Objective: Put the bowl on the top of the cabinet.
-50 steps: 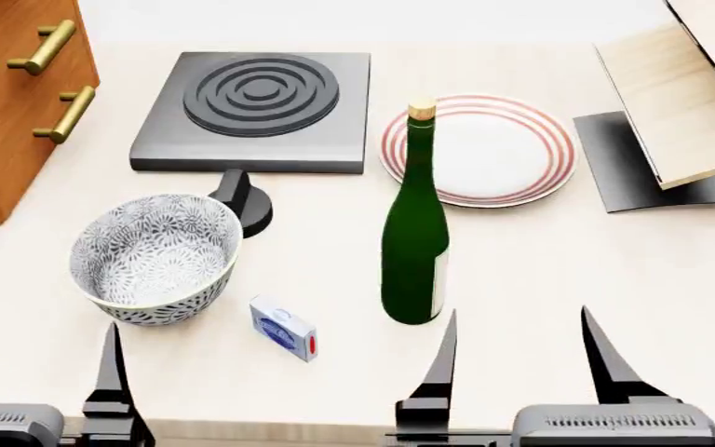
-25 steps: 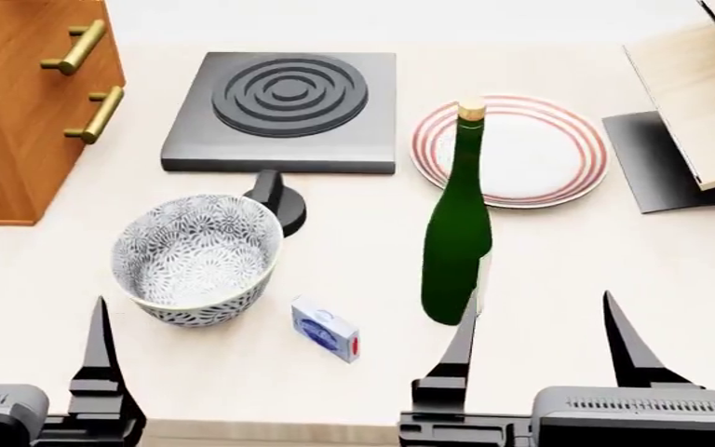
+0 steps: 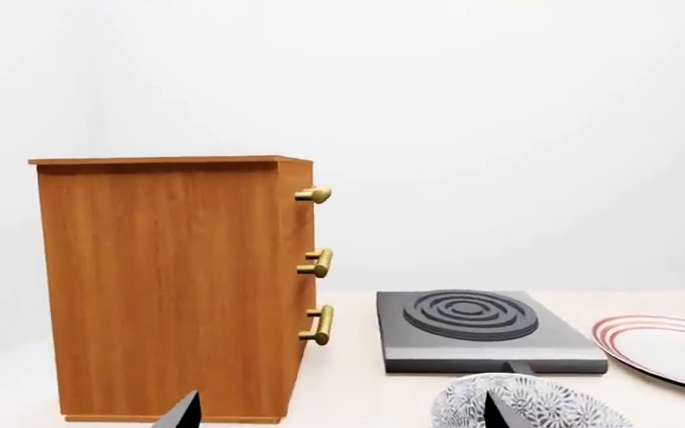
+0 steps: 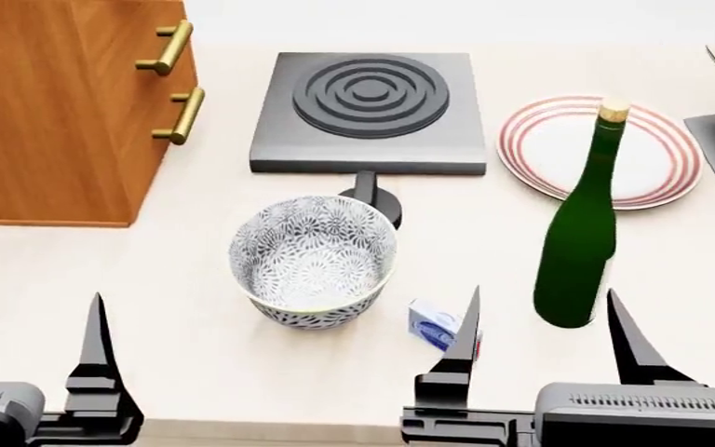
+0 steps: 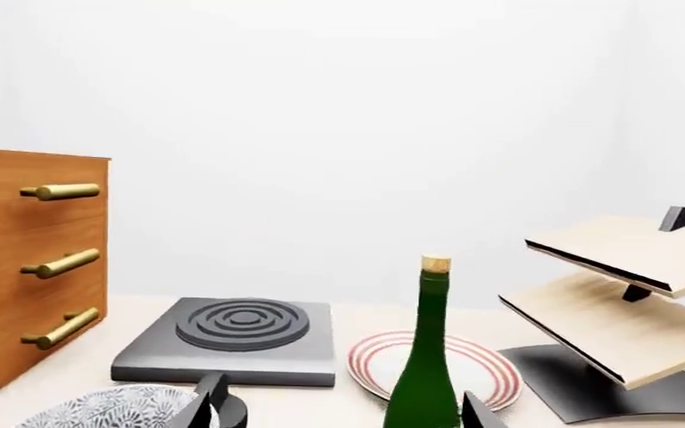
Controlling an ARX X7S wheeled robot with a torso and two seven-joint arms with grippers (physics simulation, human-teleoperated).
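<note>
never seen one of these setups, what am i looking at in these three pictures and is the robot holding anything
It is a simulated two-armed robot facing a pale table. One picture looks down from its head; the other two come from cameras near each gripper, looking across the table.

In the head view, the dark pointed prongs at the bottom are the left gripper and the right gripper. Both are open and hold nothing.

On the table stand a patterned bowl, a wooden cabinet with brass handles, a dark hotplate, a red-ringed plate, a green bottle and a small blue and white box. The right wrist view also shows a pale wooden rack.
</note>
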